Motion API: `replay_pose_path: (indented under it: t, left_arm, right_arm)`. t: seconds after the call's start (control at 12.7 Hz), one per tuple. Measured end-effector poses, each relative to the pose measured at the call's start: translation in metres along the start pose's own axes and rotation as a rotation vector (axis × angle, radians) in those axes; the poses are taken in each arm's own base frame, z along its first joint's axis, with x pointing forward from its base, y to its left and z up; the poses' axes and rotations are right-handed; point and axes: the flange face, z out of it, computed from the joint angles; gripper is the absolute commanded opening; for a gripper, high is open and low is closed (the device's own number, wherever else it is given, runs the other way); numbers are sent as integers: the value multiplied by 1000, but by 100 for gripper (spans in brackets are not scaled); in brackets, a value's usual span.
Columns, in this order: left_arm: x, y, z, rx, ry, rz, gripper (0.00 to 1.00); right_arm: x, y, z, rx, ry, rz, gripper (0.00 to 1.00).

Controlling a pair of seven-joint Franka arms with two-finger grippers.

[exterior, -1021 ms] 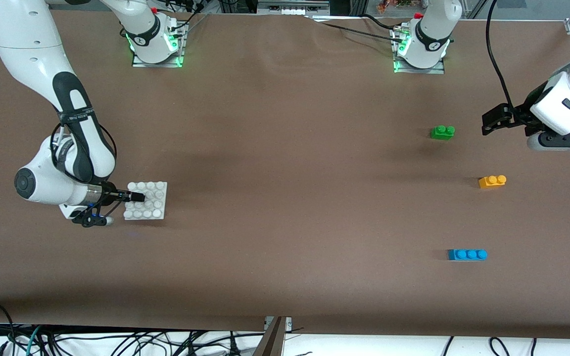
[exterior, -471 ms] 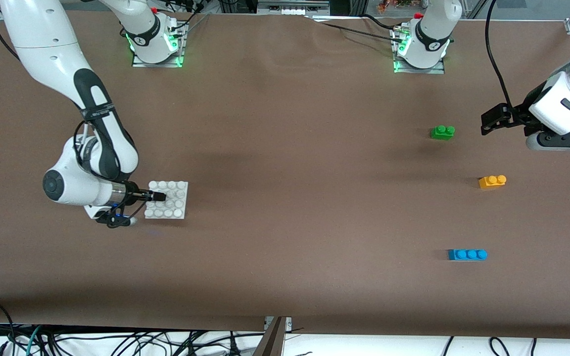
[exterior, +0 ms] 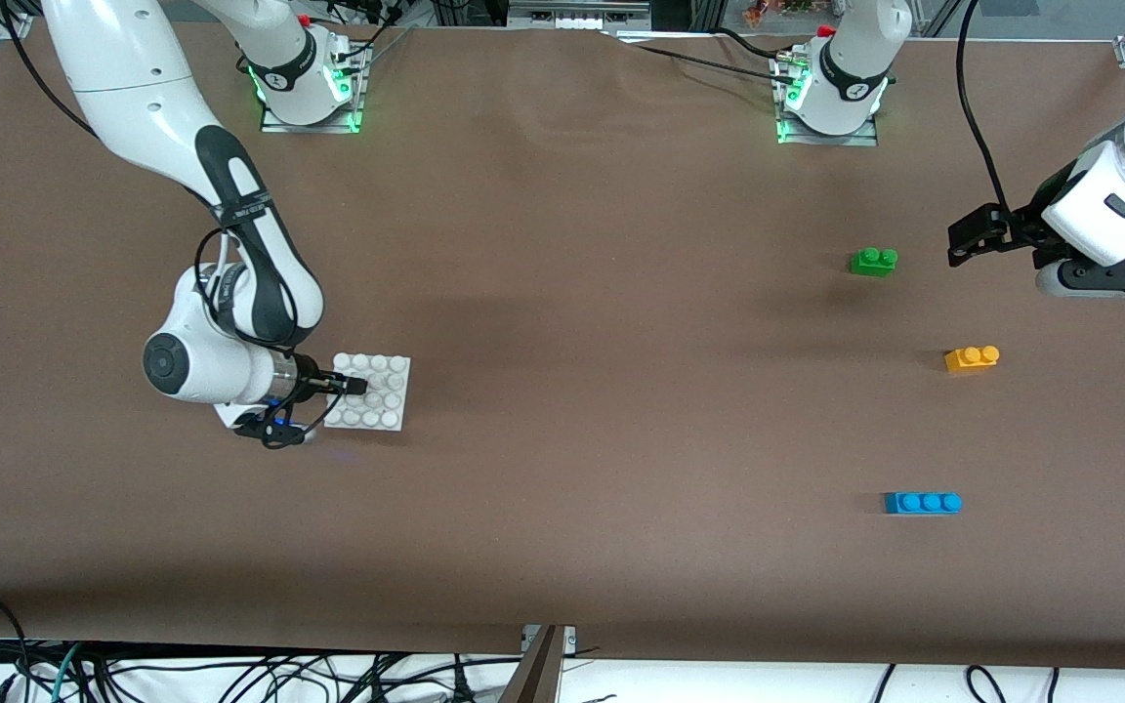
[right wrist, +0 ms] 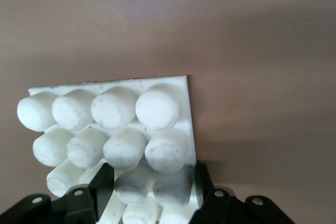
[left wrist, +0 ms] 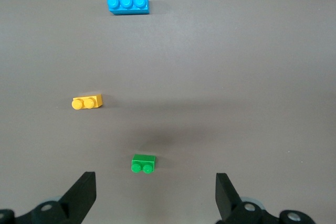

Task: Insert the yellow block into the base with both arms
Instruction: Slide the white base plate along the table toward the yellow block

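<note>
From the front, the right gripper (exterior: 353, 385) pinches the white base (exterior: 382, 393) at its edge toward the right arm's end of the table (exterior: 582, 332). Bare table separates the base from the yellow block (exterior: 972, 358), which lies between a green brick (exterior: 873, 261) and a blue brick (exterior: 922, 503). The left gripper (exterior: 961, 242) hangs beside the green brick.

In the left wrist view, its fingers (left wrist: 82, 192) are spread wide over the green brick (left wrist: 143, 163).

In the right wrist view, the fingers (right wrist: 102, 182) clamp the base (right wrist: 113, 124).

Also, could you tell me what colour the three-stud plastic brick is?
Blue; the long three-stud plastic brick shows best in the left wrist view.
</note>
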Motion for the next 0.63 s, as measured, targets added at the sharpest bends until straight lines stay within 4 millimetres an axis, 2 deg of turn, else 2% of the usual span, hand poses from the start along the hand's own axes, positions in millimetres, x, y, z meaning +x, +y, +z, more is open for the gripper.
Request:
replay_pose_path:
  t: [0.63]
  left_arm:
    - [-1,7,0,0,0,13,100]
  right_arm:
    - [-11,-56,15,-10,7,1,67]
